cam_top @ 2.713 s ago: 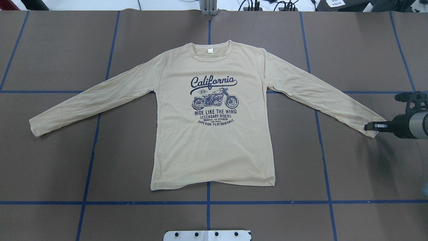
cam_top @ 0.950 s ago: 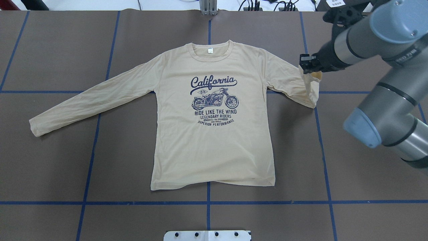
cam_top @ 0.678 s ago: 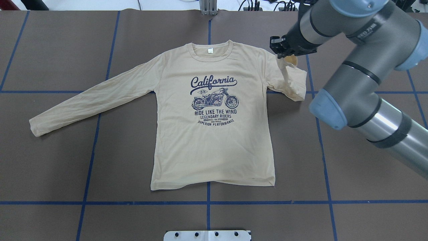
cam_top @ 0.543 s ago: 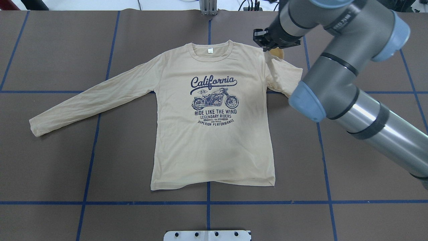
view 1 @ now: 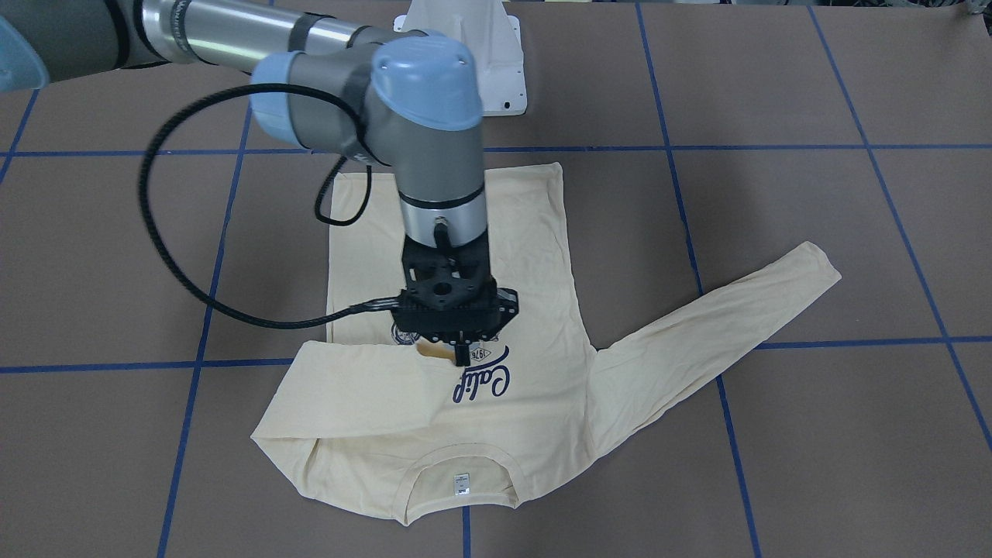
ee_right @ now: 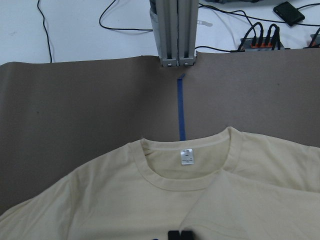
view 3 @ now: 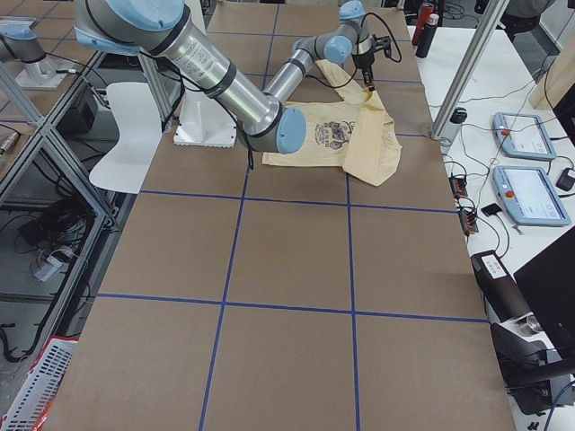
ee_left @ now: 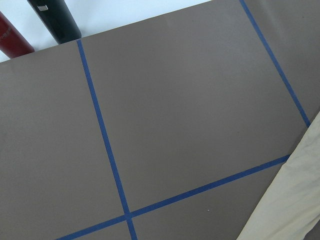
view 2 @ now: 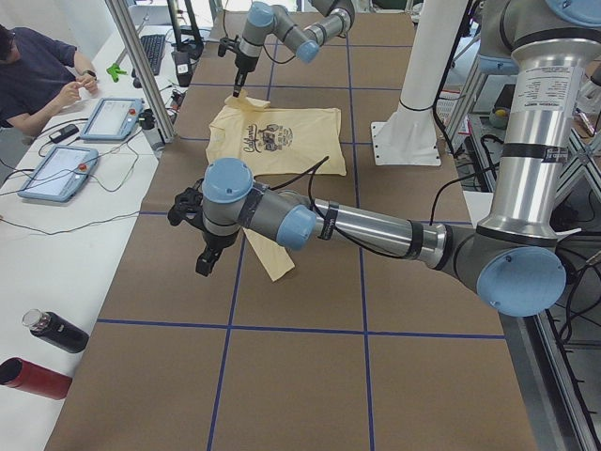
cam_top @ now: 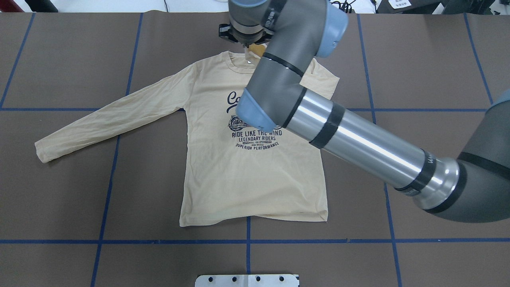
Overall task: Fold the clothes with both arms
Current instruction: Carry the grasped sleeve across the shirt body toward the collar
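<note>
The cream-yellow long-sleeved T-shirt (cam_top: 247, 179) lies flat, print up, collar away from the robot base. My right gripper (view 1: 463, 355) is shut on the cuff of the shirt's right sleeve (view 1: 349, 387) and holds it over the chest print, the sleeve folded across the shoulder. In the overhead view the right gripper (cam_top: 245, 40) sits by the collar. The right wrist view shows the neck label (ee_right: 186, 157). The left sleeve (cam_top: 107, 115) lies stretched out. My left gripper (view 2: 204, 263) hovers past that sleeve's end; I cannot tell whether it is open.
The white pedestal base (view 1: 480, 46) stands behind the shirt's hem. An aluminium post (ee_right: 175, 30) rises at the far table edge beyond the collar. Two bottles (ee_left: 55, 20) lie past the table's left end. A seated person and control tablets (view 2: 113, 117) are on the far side.
My right gripper has carried the right sleeve's cuff from well past the shirt's right shoulder across to the middle by the collar. The sleeve is now held up over the chest. The left sleeve has not moved.
</note>
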Motion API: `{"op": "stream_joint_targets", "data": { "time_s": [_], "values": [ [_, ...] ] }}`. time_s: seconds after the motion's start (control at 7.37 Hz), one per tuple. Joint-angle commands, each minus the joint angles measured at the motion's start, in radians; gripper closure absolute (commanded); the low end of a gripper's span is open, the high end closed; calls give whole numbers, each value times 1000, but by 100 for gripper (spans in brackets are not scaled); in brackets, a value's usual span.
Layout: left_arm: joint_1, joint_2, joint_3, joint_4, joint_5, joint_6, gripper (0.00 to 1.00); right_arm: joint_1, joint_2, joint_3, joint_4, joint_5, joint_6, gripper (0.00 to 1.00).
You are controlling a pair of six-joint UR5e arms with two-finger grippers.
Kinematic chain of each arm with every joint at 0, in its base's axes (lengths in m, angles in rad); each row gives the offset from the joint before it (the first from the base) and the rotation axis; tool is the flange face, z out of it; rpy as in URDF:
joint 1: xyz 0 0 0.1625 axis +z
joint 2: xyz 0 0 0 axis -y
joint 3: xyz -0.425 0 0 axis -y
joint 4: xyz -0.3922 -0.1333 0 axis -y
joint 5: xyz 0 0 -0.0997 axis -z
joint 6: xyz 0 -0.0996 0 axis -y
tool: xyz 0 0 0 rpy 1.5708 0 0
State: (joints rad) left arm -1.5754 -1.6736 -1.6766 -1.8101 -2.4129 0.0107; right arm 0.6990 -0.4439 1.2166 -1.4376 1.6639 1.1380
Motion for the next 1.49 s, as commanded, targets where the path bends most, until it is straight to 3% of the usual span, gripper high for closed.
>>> {"op": "stream_joint_targets", "data": {
  "time_s": [0.0, 0.27, 0.41, 0.68, 0.81, 0.95, 1.09, 1.36],
  "values": [
    [0, 0, 0, 0, 0, 0, 0, -99, 125, -236, 146, -152, 25, 100],
    [0, 0, 0, 0, 0, 0, 0, -189, 155, -305, 146, -251, 29, 100],
    [0, 0, 0, 0, 0, 0, 0, -200, 218, -400, 146, -257, 41, 100],
    [0, 0, 0, 0, 0, 0, 0, -205, 258, -457, 148, -257, 68, 100],
    [0, 0, -2, 0, 0, 0, 0, -207, 289, -491, 148, -257, 101, 66],
    [0, 0, -2, 0, 0, 0, 0, -207, 313, -506, 148, -257, 107, 41],
    [0, 0, -2, 0, 0, 0, 0, -205, 317, -506, 148, -257, 108, 28],
    [0, 2, -2, 0, 0, 2, 0, -204, 332, -506, 148, -248, 108, 24]
  ]
}}
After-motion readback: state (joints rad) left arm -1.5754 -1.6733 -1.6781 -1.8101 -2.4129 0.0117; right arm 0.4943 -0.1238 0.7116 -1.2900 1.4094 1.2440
